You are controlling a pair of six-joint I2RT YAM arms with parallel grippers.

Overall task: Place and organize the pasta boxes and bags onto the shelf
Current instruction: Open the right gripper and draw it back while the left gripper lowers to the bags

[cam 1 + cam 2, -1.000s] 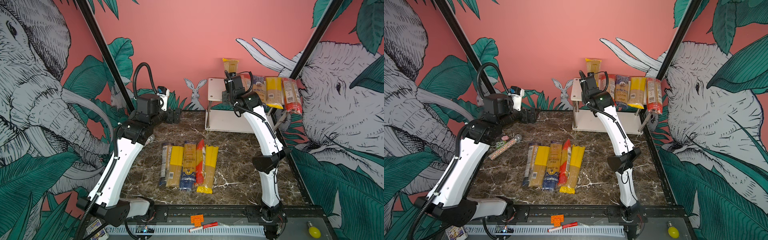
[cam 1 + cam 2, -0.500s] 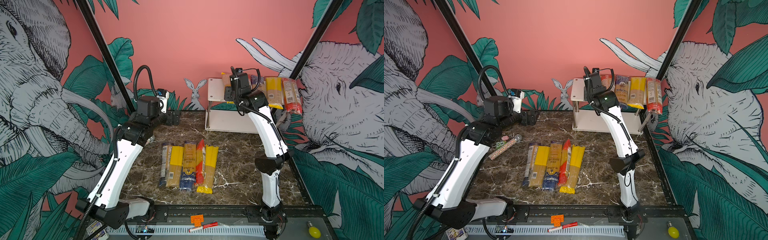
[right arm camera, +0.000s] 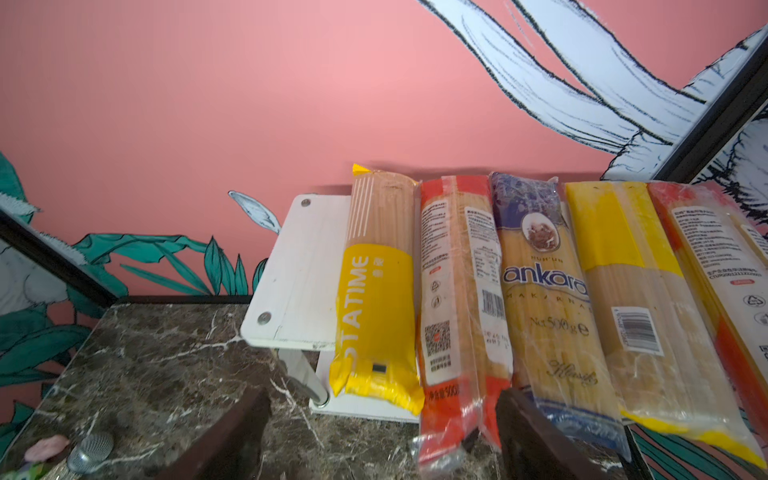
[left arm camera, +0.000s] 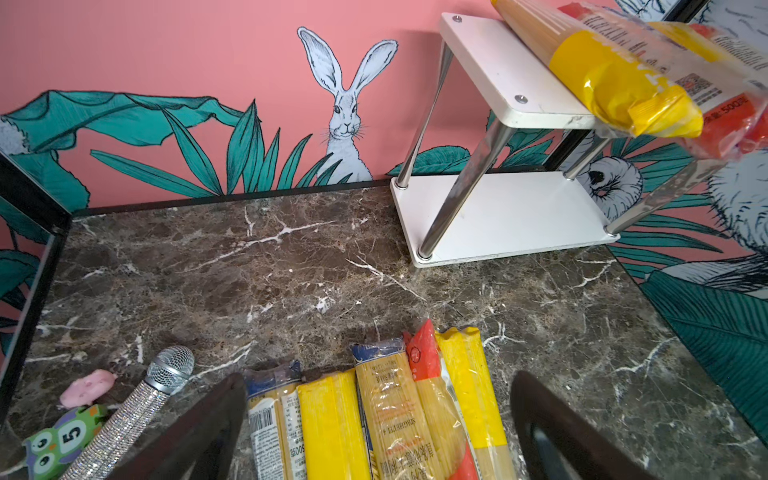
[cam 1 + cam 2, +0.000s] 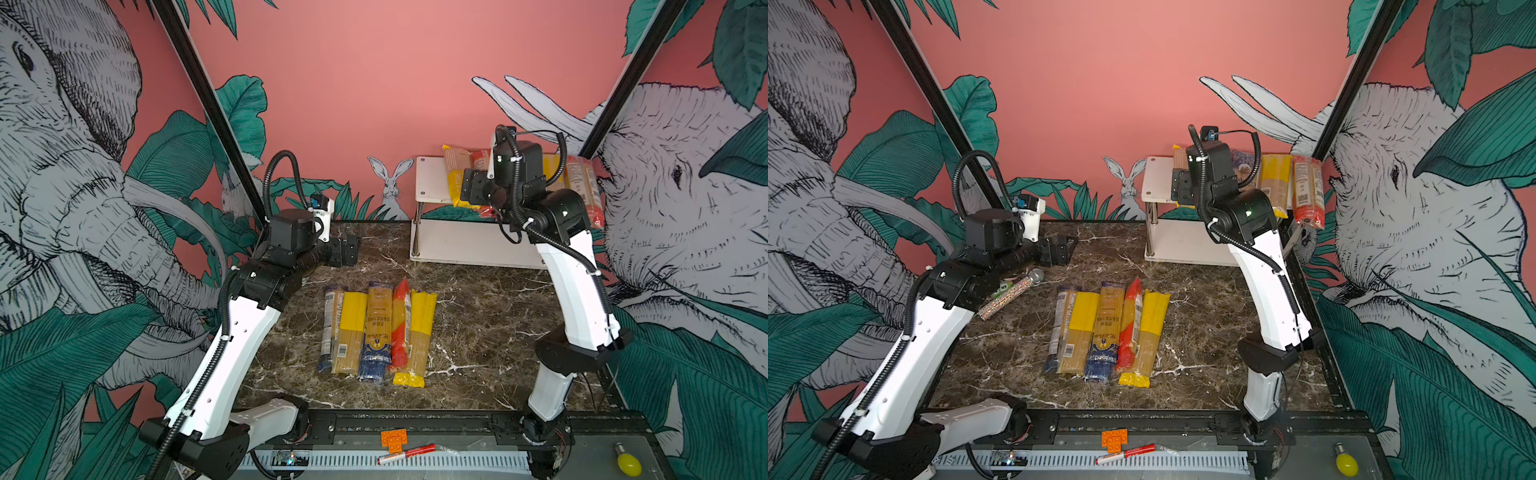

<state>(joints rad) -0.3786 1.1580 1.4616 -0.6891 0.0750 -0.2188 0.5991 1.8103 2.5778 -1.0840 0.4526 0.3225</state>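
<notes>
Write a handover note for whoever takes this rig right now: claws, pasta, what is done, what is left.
Left claw: open, empty, hovers by the far end of the row on the table.
Right claw: open, empty, at the front edge of the shelf.
Done: the top tier holds five side by side, from the yellow PASTATIME pack to a red pack at the other end, near ends overhanging.
Left: five table packs in a row; the lower tier is bare, and the top has bare board beside the PASTATIME pack.
</notes>
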